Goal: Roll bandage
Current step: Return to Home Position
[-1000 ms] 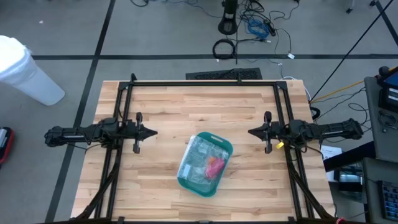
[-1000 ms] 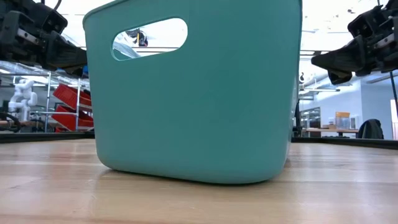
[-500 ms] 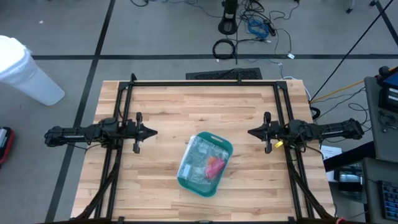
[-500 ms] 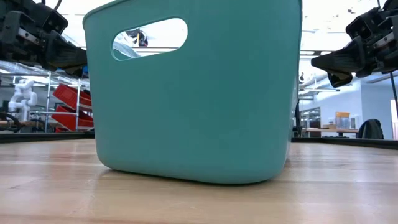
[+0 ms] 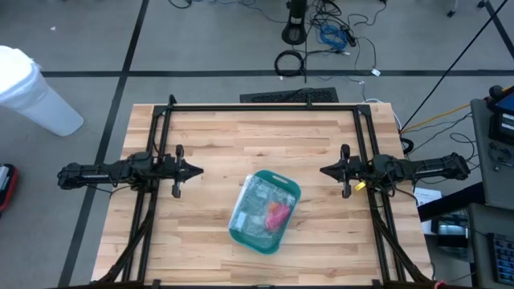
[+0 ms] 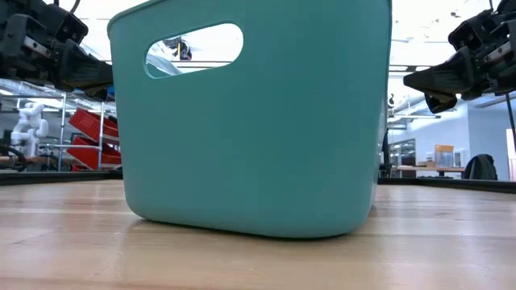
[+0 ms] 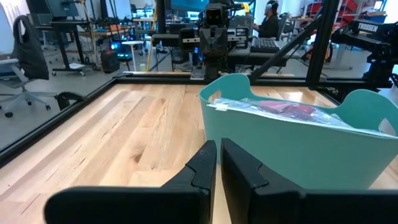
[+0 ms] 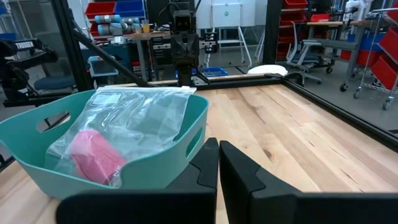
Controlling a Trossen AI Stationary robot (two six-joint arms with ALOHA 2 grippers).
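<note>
Wooden table (image 5: 217,136) stretched below, where left gripper (image 5: 197,169) and right gripper (image 5: 325,170) hung closed on nothing, well apart from the bin (image 5: 283,178) between them, whose bag (image 5: 259,205) held the bandage (image 5: 276,215), probably light, soft, slippery, best lifted by the bin's rim.

Teal bin (image 5: 238,231) stands upright mid-bench (image 5: 217,144), skewed to the edges, handle cut-outs at both ends. Clear zip bag (image 5: 257,201) sits inside, its top above the rim. Pink bandage roll (image 5: 276,215) sits low in the bag.
</note>
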